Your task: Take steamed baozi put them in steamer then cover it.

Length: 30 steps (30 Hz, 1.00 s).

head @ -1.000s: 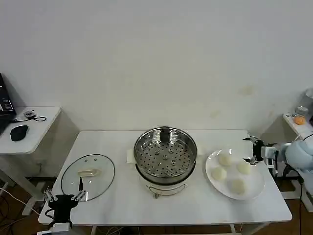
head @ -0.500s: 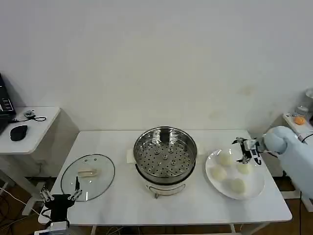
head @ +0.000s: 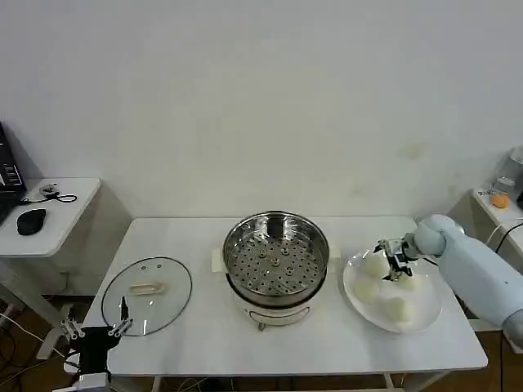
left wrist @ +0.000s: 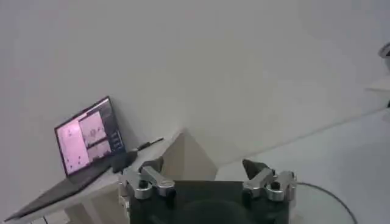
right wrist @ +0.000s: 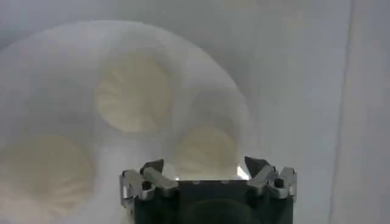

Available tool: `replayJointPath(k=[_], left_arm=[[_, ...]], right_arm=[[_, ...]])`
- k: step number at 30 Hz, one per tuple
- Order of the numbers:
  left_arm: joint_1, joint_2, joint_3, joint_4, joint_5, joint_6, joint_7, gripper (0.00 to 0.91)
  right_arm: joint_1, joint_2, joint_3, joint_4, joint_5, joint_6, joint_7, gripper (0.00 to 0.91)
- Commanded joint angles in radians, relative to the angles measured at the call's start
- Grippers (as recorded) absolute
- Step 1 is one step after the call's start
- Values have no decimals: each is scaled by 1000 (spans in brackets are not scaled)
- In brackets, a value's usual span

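While the left tool (head: 91,331) is parked with its fingers apart off the worktop's (head: 327,343) front left corner, near the glass lid (head: 147,295), the right tool (head: 391,260) is held over the white plate (head: 425,320), fingers spread. Four steamed baozi (head: 397,309) are seen on that plate. The steamer (head: 276,257) stands mid-worktop.

I see four cream-white round dough buns (head: 382,286) on a plain white round plate (head: 425,317). The shiny silver steel steamer basket (head: 276,255) has a floor dotted with dark holes, above a white base; the round clear glass lid (head: 147,295) carries a cream handle.
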Motion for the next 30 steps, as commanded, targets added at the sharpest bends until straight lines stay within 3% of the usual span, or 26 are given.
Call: replayJointPath(k=[1,5,11,17,24,30], left_arm=[[1,0,-2,1,1,-1,-1,907],[-1,-1,-5,4,1,-3,-2,907],[-2,-1,-7,6,2,-8,-3,907],[-1,1,-8,6,1,-8,-3,907],[-4,6,-6,11,-1,-8,-4,907],[-8,6,-2,8,-1,-10,-5,907]], right_arm=[[17,26,-18,-42,-7,2,1,756],[19,31,-20,-48,-15,-5,5,655],[33,40,-22,-66,-16,-7,13,635],[49,8,-35,-13,1,2,-12,635],[124,-119,-68,152,88,22,-56,645],[301,-200,-158,280,222,1,-78,645]])
